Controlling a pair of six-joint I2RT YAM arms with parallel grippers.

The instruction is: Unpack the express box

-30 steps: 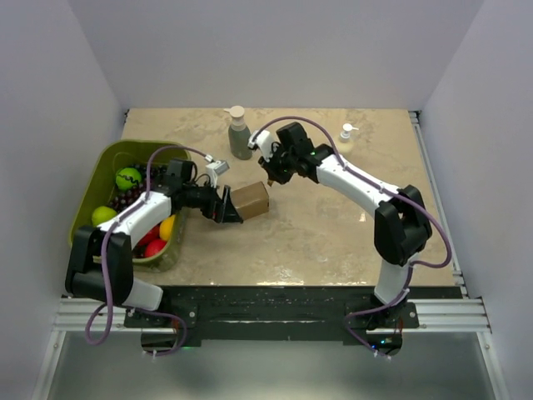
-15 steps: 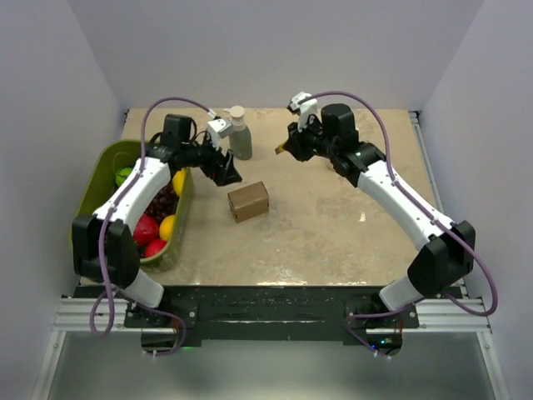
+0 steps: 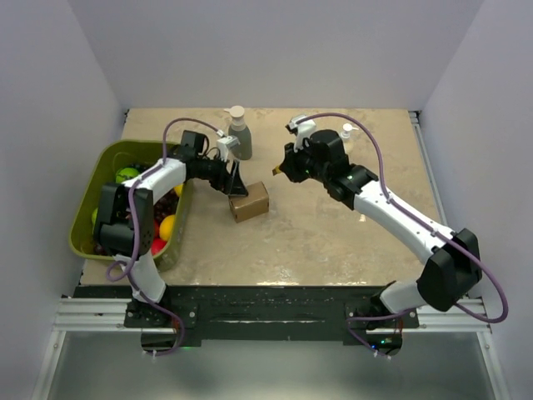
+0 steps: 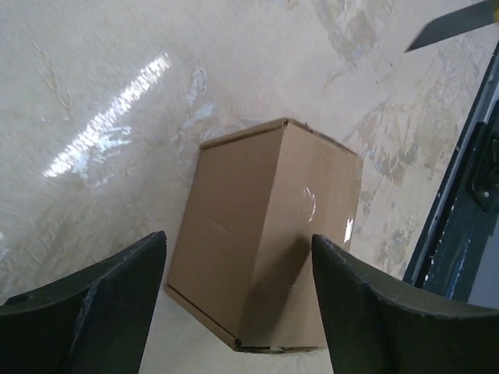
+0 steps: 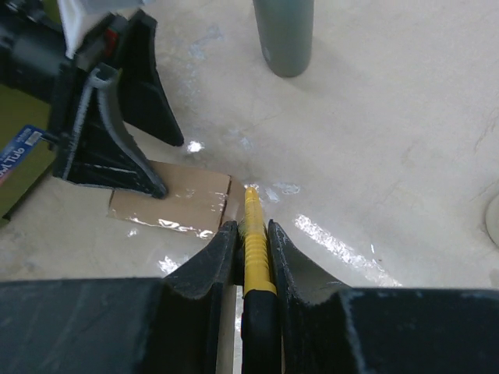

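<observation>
The express box (image 3: 250, 201) is a small brown carton, closed, lying on the marble table just left of centre. My left gripper (image 3: 232, 182) is open and hovers over its far-left edge. In the left wrist view the box (image 4: 265, 249) lies between and below the two spread fingers (image 4: 93, 312). My right gripper (image 3: 279, 169) is shut on a yellow and black cutter (image 5: 251, 234), a little above and to the right of the box. The cutter's tip points at the edge of the box (image 5: 171, 204), whose top shows shiny tape.
A green bin (image 3: 90, 187) with fruit stands at the left edge. A grey pump bottle (image 3: 239, 137) stands behind the box and a cream pump bottle (image 3: 344, 138) at the back right. The left gripper (image 5: 109, 132) shows in the right wrist view.
My left gripper has moved from beside the grey bottle to the box's far edge. My right gripper with the cutter has moved up. The box stays put.
</observation>
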